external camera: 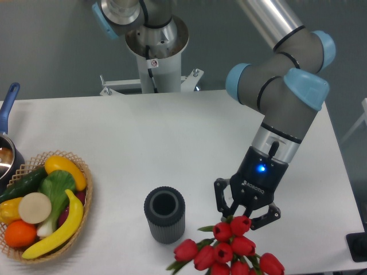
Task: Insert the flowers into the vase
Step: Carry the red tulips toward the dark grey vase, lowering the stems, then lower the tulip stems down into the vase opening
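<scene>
Black two-finger gripper (245, 211) clamped on the stems of the bunch of red tulips (226, 252), buds hanging at the near table edge. Dark grey ribbed cylindrical vase (164, 215) stands upright just left, mouth open. Wicker basket of fruit (43, 203) far left.

Worktop (172, 137): white, rectangular, rounded far-right corner. Standing on it, front centre: small dark grey ribbed cylindrical vase (164, 215), upright, round mouth open. Left front edge: woven wicker basket (86, 197) holding colourful fruit and vegetables. Far left edge: metal saucepan with blue handle (8, 123), partly cut off, apparently just beside the basket. Front-right corner: dark object (358, 247), mostly out of frame.
</scene>
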